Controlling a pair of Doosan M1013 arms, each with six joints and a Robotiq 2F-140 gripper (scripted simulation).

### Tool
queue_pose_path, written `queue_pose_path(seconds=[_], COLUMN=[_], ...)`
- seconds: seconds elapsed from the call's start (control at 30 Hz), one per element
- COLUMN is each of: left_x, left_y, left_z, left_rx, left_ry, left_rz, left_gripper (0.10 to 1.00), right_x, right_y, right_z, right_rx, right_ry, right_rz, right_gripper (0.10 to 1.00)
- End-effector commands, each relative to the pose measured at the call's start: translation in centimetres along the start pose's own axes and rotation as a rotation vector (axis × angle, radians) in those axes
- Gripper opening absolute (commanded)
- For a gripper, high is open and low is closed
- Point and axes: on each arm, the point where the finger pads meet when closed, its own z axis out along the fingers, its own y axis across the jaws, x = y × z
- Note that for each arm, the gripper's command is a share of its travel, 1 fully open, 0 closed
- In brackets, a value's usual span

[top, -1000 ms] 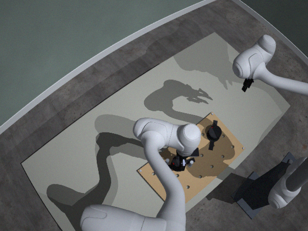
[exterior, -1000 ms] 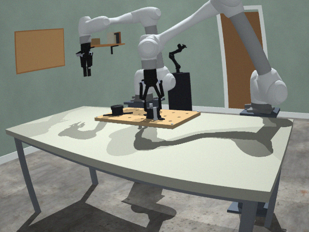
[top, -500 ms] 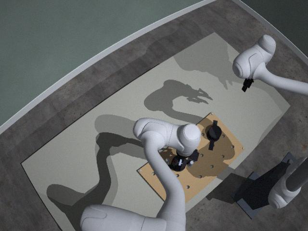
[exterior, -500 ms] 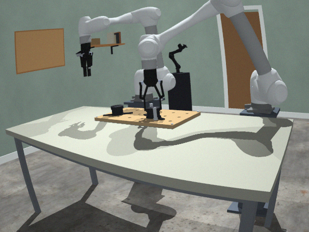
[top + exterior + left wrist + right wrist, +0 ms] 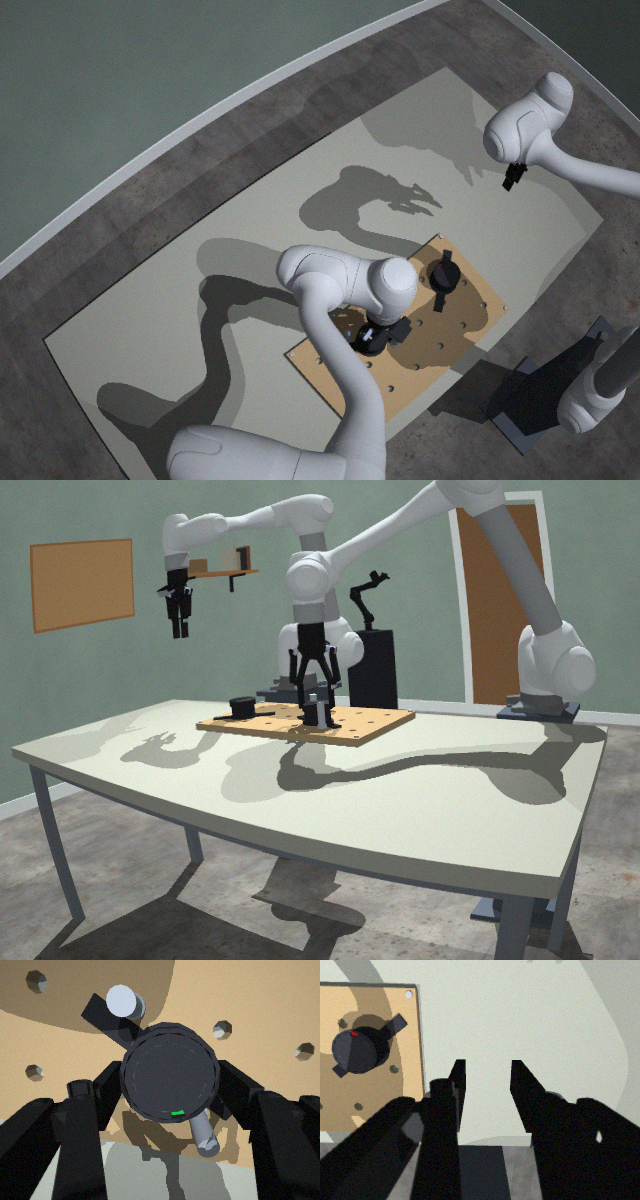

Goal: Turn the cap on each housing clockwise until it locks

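Two housings (image 5: 370, 345) (image 5: 444, 277) (image 5: 242, 708) (image 5: 170, 1075) (image 5: 360, 1049) stand on a board (image 5: 390, 385) (image 5: 382, 722) (image 5: 270, 1005) — one between two pegs (image 5: 121, 1001) (image 5: 204, 1135), the other near a board corner. The board lies on the table (image 5: 248, 361) (image 5: 361, 810) (image 5: 560, 1010) — arm bases (image 5: 571, 712) behind it in the exterior view.
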Motion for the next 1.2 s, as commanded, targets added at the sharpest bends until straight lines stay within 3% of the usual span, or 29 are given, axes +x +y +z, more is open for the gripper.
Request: queue_pose_path(seconds=[0.0,0.17,0.2,1.0,1.17], left_x=[0.0,0.0,-0.1,-0.1,-0.1], left_y=[0.0,0.0,0.0,0.0,-0.1], left_z=[-0.1,-0.1,-0.1,-1.0,-3.5], left_rx=[0.003,0.003,0.002,0.002,0.003], left_ry=[0.003,0.002,0.001,0.001,0.000], left_rz=[0.116,0.196,0.230,0.230,0.230], left_gripper=[0.099,0.099,0.731,0.731,0.731], right_x=[0.0,0.0,0.0,0.0,0.0], right_y=[0.0,0.0,0.0,0.0,0.0], right_z=[-0.1,-0.1,-0.1,-0.1,-0.1], right_rx=[0.000,0.000,0.000,0.000,0.000], right_ry=[0.001,0.001,0.001,0.001,0.001], right_rz=[0.000,0.000,0.000,0.000,0.000], right_gripper=[0.328,0.328,0.328,0.328,0.328])
